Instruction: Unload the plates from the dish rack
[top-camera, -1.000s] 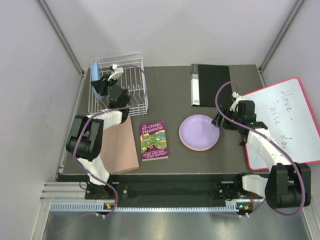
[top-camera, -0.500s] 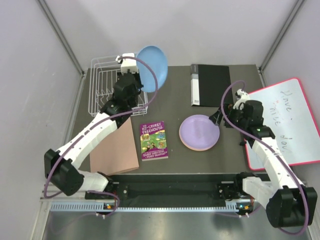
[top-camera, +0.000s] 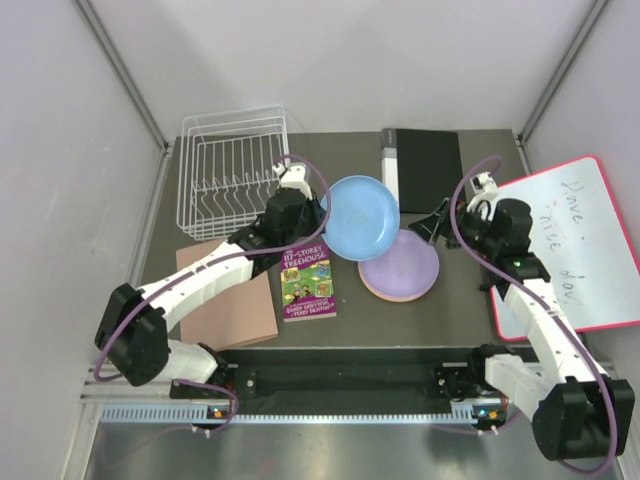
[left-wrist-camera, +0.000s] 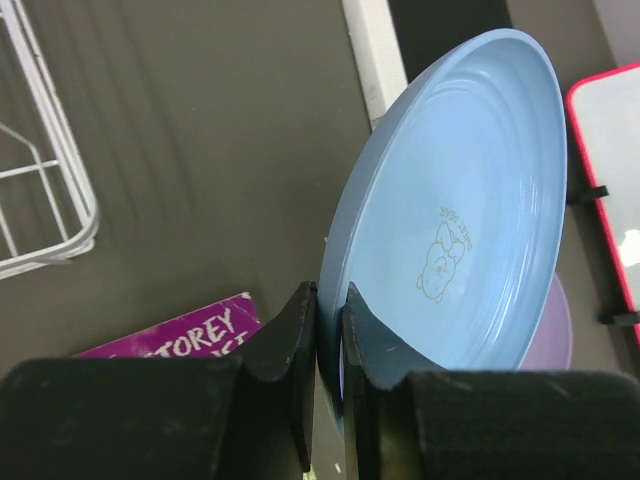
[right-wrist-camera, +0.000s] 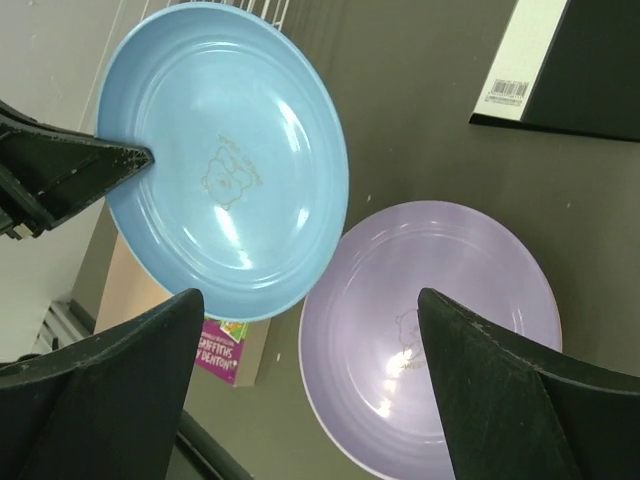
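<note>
Left gripper (left-wrist-camera: 325, 345): jaws clamped on the rim of the light blue round plastic plate (top-camera: 360, 217). It is held tilted at frame centre, overlapping the purple round plastic plate (top-camera: 402, 268) on the table (top-camera: 330, 160), presumably for stacking. White wire dish rack (top-camera: 232, 170) upper left. Right gripper (right-wrist-camera: 310, 300): jaws apart.

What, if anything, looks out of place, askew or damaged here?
Nothing is spilled or broken. Only the light blue plate stands out: it hangs tilted in the air, pinched at its rim by the left hand, partly over the purple plate. That fits the unloading; the dish rack holds no plates.
</note>
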